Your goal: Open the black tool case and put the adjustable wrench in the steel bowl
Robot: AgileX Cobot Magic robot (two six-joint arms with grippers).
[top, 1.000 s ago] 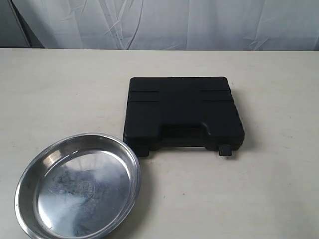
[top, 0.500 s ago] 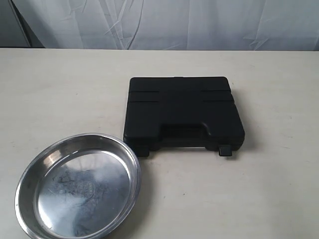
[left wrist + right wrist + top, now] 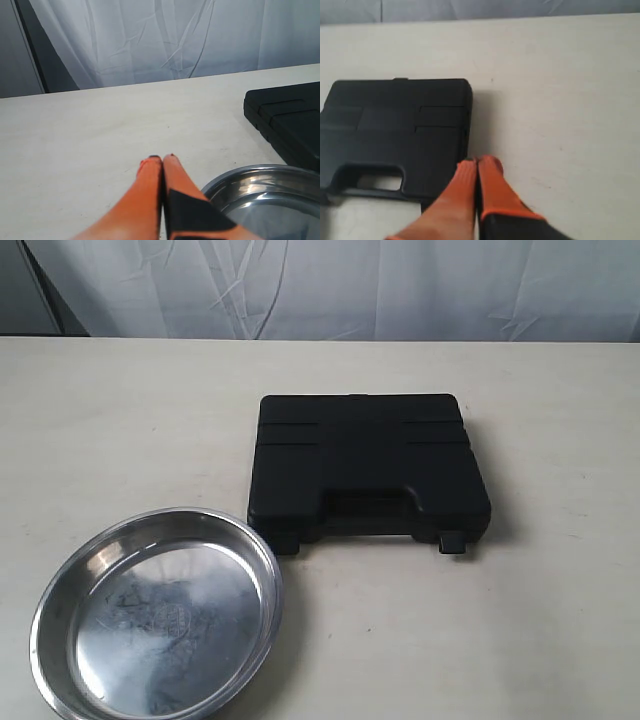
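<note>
Nothing has shifted on the table [image 3: 120, 420] over the last second. Nearest, the bowl [image 3: 160, 620] is clipped by the frame's lower edge; beyond it the black case [image 3: 365, 465] lies shut, the wrench hidden. Only the wrist views show the left gripper [image 3: 162, 158] and right gripper [image 3: 477, 161], jaws pressed together, empty.

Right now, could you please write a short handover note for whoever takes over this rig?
Left claw: shut, empty, over the table beside the bowl.
Right claw: shut, empty, still moving, high above the table.
The case lies flat with its lid closed, close beside the bowl.
The bowl is empty, and the wrench is not in view.
Done: nothing yet.
Left: open the case, take out the wrench, put it in the bowl.
</note>
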